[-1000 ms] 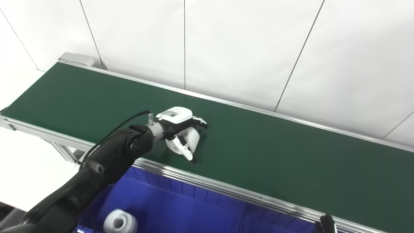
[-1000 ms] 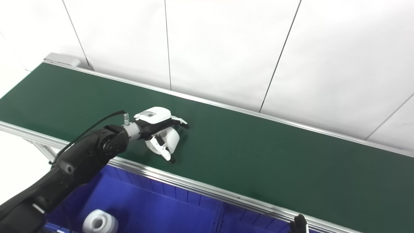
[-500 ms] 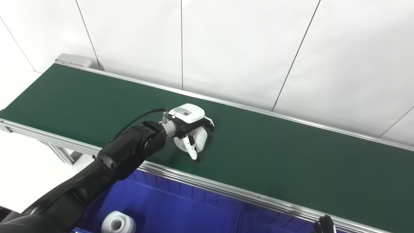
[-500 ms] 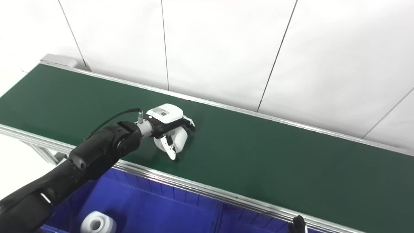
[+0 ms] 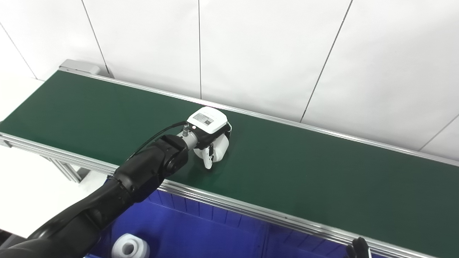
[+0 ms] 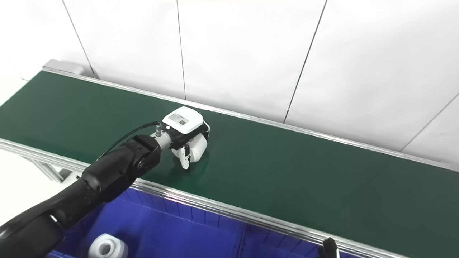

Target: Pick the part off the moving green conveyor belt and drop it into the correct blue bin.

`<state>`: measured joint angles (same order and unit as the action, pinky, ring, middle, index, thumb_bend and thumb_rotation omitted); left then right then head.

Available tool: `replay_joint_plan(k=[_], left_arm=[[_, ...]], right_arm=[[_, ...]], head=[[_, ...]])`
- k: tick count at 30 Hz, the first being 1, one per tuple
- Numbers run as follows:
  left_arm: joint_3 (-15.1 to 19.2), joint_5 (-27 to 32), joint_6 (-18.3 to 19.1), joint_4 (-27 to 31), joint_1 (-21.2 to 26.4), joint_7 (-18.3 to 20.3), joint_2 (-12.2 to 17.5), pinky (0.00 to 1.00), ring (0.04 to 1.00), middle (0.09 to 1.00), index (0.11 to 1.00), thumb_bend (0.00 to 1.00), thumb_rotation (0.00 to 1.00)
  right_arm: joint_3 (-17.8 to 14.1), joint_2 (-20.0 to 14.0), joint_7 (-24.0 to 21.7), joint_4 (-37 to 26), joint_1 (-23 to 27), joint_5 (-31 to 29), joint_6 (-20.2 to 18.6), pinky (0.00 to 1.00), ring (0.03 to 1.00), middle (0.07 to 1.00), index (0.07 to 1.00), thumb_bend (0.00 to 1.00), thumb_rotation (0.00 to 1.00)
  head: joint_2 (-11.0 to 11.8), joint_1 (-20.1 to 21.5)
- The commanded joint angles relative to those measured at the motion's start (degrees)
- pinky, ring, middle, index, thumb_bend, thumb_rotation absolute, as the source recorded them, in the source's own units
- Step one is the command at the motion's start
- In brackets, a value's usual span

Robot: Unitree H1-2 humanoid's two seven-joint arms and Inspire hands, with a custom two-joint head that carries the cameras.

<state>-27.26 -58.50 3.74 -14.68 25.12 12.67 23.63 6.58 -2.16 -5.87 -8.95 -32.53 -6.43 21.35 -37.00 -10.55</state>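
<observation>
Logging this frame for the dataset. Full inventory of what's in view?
conveyor belt: 1, dark green with a silver frame, runs diagonally from upper left to lower right.
part on belt: 1, white, rounded, mid-belt, inside the left hand's grasp.
part in bin: 1, white ring with a centre hole, lower left.
blue bin: 1 seen, below the belt's near rail; a divider shows to the right.
wall panels: white, behind the belt.
left hand: white and black, fingers closed around the part on belt.
right hand: only a dark tip at the bottom edge.
</observation>
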Motion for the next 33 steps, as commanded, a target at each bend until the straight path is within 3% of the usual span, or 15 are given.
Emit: replay_joint_plan(k=[1, 8, 14, 17, 20, 23, 28, 33], left_arm=[[0.0, -1.5, 1.93, 1.8, 1.79, 2.33, 1.74, 0.23, 0.363, 0.452, 0.523, 0.5, 0.0], [0.89, -2.58, 3.53, 9.02, 1.09, 7.44, 1.71, 0.2, 0.36, 0.436, 0.524, 0.5, 0.0], [3.35, -0.43, 5.12, 24.02, -2.19, 15.1, 1.47, 0.27, 0.36, 0.462, 0.531, 0.5, 0.0], [4.32, -0.43, 6.75, 31.55, -5.71, 18.52, 0.61, 0.29, 0.371, 0.466, 0.529, 0.5, 0.0], [5.13, -0.54, 6.63, 35.46, -8.88, 19.37, 0.01, 0.31, 0.385, 0.487, 0.519, 0.5, 0.0], [6.35, -1.14, 6.54, 42.13, -17.02, 17.62, -1.17, 0.29, 0.377, 0.491, 0.521, 0.5, 0.0], [9.08, -2.09, 6.96, 50.04, -27.7, 18.05, -2.85, 0.28, 0.375, 0.505, 0.52, 0.5, 0.0], [13.41, -1.93, 6.76, 55.68, -35.45, 19.84, -3.27, 0.3, 0.379, 0.498, 0.524, 0.5, 0.0]], right_arm=[[0.2, 0.08, -0.46, -2.13, -0.26, -0.65, -0.15, 1.0, 1.0, 1.0, 1.0, 0.77, 1.0], [0.55, 0.18, -0.34, -2.88, -0.38, -0.83, -1.41, 1.0, 1.0, 1.0, 1.0, 0.79, 1.0], [0.69, -0.23, -0.43, -5.48, -0.39, -1.13, -3.64, 1.0, 1.0, 1.0, 1.0, 0.8, 1.0], [0.72, -0.25, -0.3, -7.06, -0.43, -1.06, -4.86, 1.0, 1.0, 1.0, 1.0, 0.82, 1.0], [0.73, -0.38, -0.43, -7.85, -0.52, -1.3, -5.52, 1.0, 1.0, 1.0, 1.0, 0.83, 1.0], [0.72, -0.86, -0.74, -8.88, -0.77, -1.98, -6.49, 1.0, 1.0, 1.0, 1.0, 0.83, 1.0], [0.44, -1.68, -1.1, -9.7, -0.95, -3.14, -7.14, 1.0, 1.0, 1.0, 1.0, 0.83, 1.0], [0.21, -2.52, -1.27, -10.58, -1.03, -3.58, -7.57, 1.0, 1.0, 1.0, 1.0, 0.82, 1.0]], head=[[-0.07, -0.04], [-0.88, -0.22], [-5.44, -0.96], [-6.77, -1.04], [-7.17, -1.12], [-7.83, -1.55], [-8.69, -2.51], [-10.03, -3.39]])
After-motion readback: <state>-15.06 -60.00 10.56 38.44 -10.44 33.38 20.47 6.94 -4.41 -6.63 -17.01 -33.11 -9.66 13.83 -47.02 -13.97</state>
